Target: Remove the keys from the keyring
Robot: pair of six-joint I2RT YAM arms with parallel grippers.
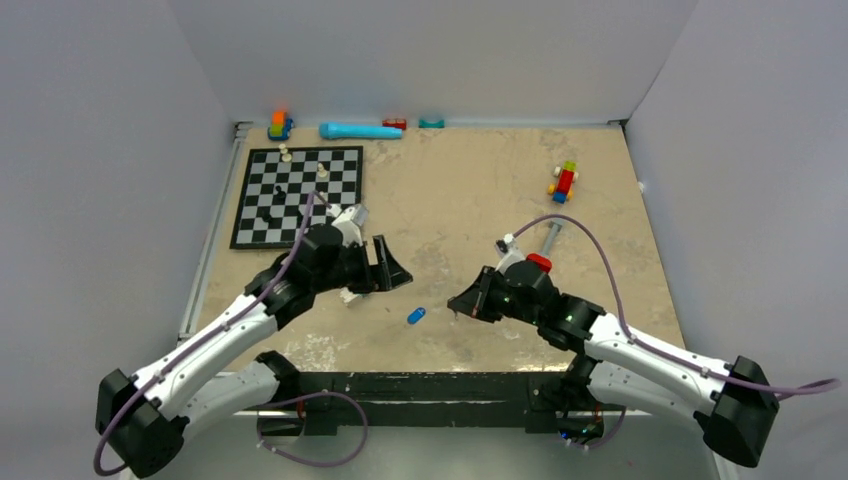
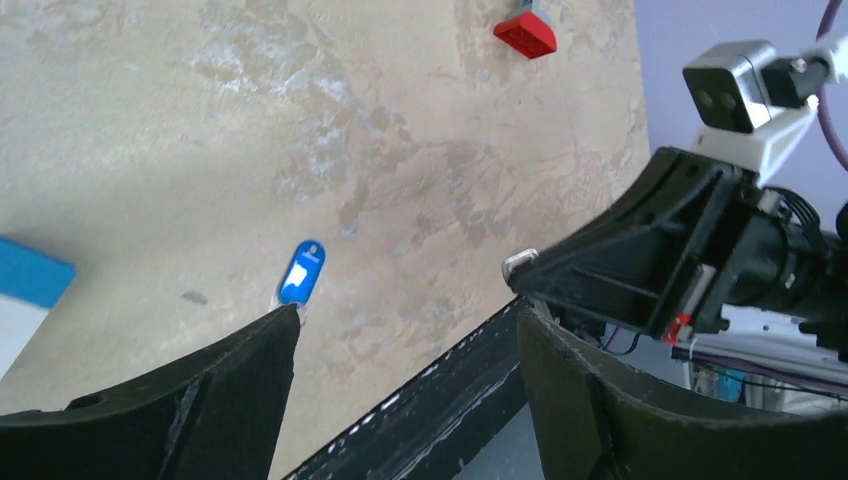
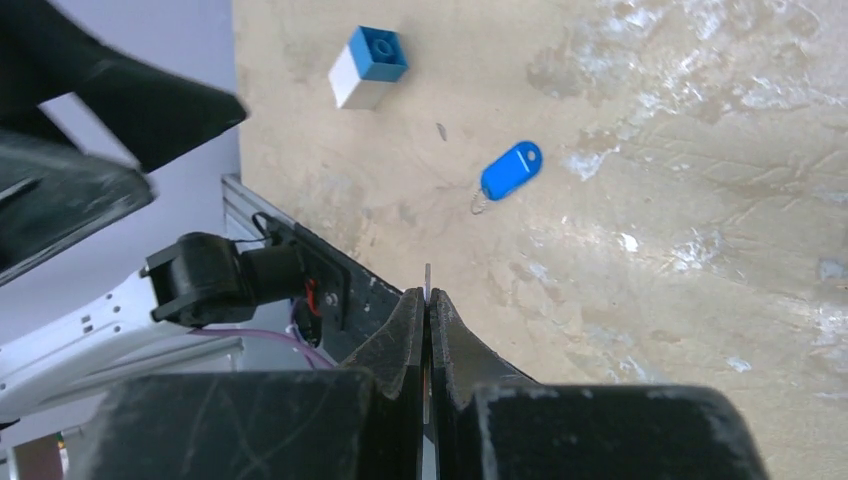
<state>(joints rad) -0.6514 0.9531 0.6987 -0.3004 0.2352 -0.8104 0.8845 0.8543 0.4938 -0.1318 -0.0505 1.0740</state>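
Note:
The blue key (image 1: pixel 416 316) tag lies flat on the beige table between the two grippers, with a small wire ring at its near end (image 3: pixel 480 203); it also shows in the left wrist view (image 2: pixel 303 272) and the right wrist view (image 3: pixel 510 170). My right gripper (image 1: pixel 458 303) is shut on a thin pale silver key seen edge-on (image 3: pixel 427 275), held above the table near its front edge; its silver tip shows in the left wrist view (image 2: pixel 520 263). My left gripper (image 1: pixel 393 270) is open and empty, with the blue key tag just past its left fingertip (image 2: pixel 285 325).
A white-and-blue block (image 1: pixel 350 295) lies under the left gripper. A red-headed tool (image 1: pixel 540 262) lies behind the right wrist. A chessboard (image 1: pixel 298 195) with pieces is at back left, a brick toy (image 1: pixel 565 180) at back right, and a blue cylinder (image 1: pixel 360 130) along the back wall.

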